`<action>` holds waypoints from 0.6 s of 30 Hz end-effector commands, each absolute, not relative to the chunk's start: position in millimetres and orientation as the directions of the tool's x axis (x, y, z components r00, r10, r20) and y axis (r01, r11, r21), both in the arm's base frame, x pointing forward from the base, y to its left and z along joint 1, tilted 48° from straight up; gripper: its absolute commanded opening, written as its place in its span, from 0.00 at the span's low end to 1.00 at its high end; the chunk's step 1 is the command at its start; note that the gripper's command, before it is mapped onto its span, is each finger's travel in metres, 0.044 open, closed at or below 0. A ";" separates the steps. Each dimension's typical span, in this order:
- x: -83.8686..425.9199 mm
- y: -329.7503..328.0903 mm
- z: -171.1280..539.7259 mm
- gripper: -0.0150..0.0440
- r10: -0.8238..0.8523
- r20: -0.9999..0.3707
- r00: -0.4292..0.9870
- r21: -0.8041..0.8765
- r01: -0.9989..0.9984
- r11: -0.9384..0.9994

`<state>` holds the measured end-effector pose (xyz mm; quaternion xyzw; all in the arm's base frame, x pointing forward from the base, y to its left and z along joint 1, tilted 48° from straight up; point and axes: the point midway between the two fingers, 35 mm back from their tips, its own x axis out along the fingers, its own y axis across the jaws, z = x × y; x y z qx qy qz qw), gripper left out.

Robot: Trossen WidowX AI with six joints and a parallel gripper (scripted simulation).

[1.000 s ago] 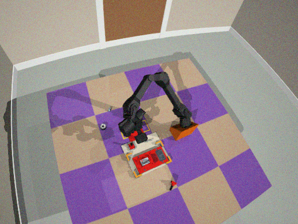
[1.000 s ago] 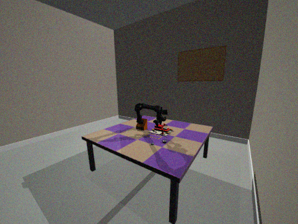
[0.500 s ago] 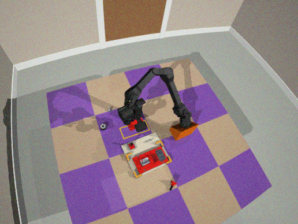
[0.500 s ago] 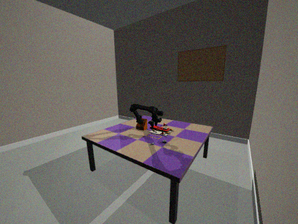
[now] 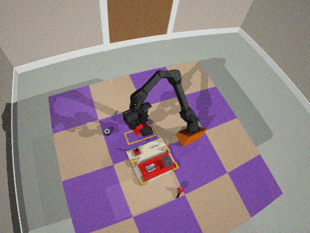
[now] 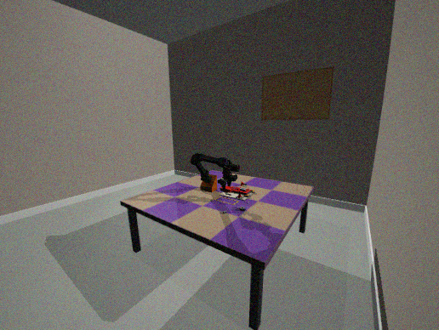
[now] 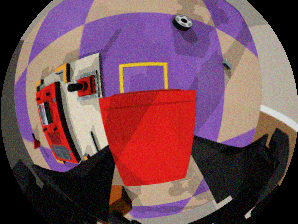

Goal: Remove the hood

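My gripper (image 5: 140, 130) (image 7: 151, 144) is shut on the red hood (image 5: 138, 130) (image 7: 154, 132), a flat red panel. It holds the hood above the yellow marked rectangle (image 5: 128, 140) (image 7: 143, 66) on the purple square. The toy car (image 5: 155, 167) (image 7: 51, 121) (image 6: 235, 190) is red and rests on a cream base plate (image 5: 153, 148) with orange corners, just in front of the rectangle. In the wrist view the hood fills the middle and the rectangle lies just beyond its far edge. The fingertips are hidden by the hood.
A small grey wheel (image 5: 107, 131) (image 7: 182, 22) lies left of the rectangle. A small red and black part (image 5: 179, 191) lies in front of the car. The arm's orange base (image 5: 190, 136) (image 6: 208, 185) stands to the right. The checkered table (image 6: 196, 219) stands in a grey room.
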<state>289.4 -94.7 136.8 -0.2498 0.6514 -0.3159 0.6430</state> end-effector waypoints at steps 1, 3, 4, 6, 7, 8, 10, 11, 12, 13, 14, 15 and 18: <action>288.9 -97.1 133.9 0.25 -0.734 -0.678 -0.048 -0.735 0.074 0.674; 288.9 -98.4 132.7 0.25 -0.733 -0.678 -0.048 -0.735 0.074 0.674; 289.0 -99.0 132.1 0.25 -0.733 -0.678 -0.048 -0.735 0.074 0.674; 289.1 -100.2 130.9 0.25 -0.733 -0.678 -0.048 -0.734 0.074 0.675; 289.1 -100.9 130.3 0.25 -0.733 -0.678 -0.048 -0.734 0.074 0.675; 289.1 -101.5 129.7 0.25 -0.733 -0.678 -0.048 -0.734 0.074 0.675; 289.2 -102.7 128.5 0.25 -0.733 -0.679 -0.048 -0.734 0.074 0.675; 289.2 -103.4 127.9 0.25 -0.733 -0.679 -0.048 -0.734 0.074 0.675; 289.2 -104.0 127.3 0.25 -0.733 -0.679 -0.048 -0.734 0.074 0.675; 289.2 -104.6 126.7 0.25 -0.733 -0.679 -0.048 -0.734 0.074 0.675; 289.3 -105.2 126.1 0.25 -0.733 -0.679 -0.048 -0.734 0.074 0.675; 289.3 -105.9 125.5 0.25 -0.733 -0.679 -0.048 -0.734 0.074 0.675; 289.3 -107.8 123.8 0.25 -0.733 -0.679 -0.048 -0.734 0.074 0.675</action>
